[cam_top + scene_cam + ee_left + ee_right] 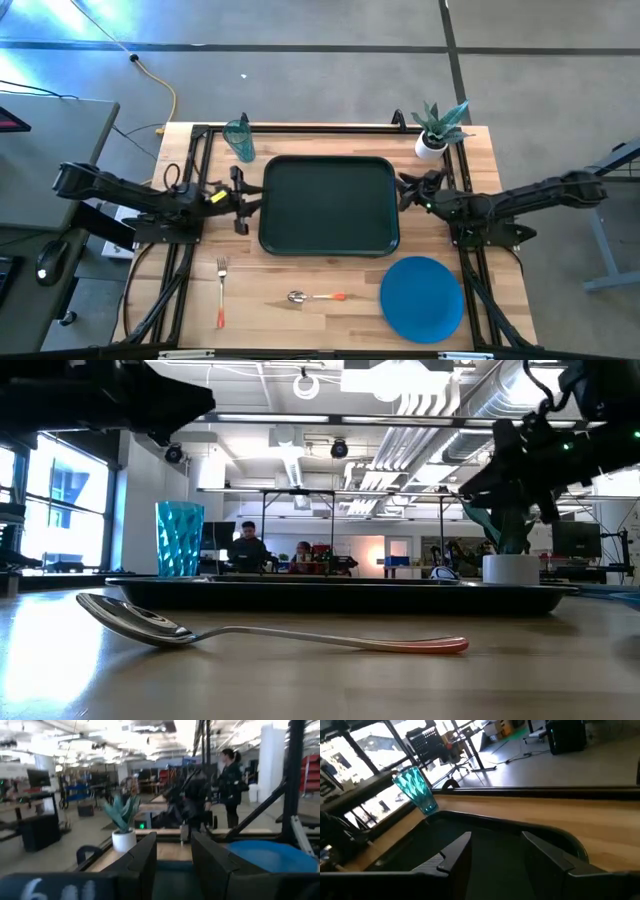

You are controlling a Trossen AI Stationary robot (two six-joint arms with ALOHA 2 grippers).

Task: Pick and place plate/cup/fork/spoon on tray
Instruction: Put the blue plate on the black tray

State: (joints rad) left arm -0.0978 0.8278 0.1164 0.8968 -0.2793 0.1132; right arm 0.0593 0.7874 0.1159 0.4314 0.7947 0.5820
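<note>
I see the dark green tray [329, 205] sitting empty near the middle of the bench, its long sides parallel to the bench's far edge. My left gripper [243, 200] hovers just off the tray's left rim, fingers apart with a clear gap between them in the left wrist view [172, 865]. My right gripper [408, 189] hovers at the tray's right rim near its far corner, its fingers also spread, and between them in the right wrist view [495, 855] I look down on the tray's dark floor [420, 850].

The teal cup [239, 139] stands upright on the bench beyond the tray's far-left corner, just beside the rim but off the tray; the low view shows it [180, 538] upright behind the tray's edge. The blue plate [422, 298] lies flat at the bench's near-right corner, apart from the tray. The spoon [313, 296] lies near the bench's near edge, in front of the tray, bowl to the left and orange handle to the right; in the low view it [260, 632] rests on the wood. The fork [221, 292] lies toward the near-left, tines pointing to the far edge. A potted plant [437, 128] in a white pot stands at the far-right corner.
</note>
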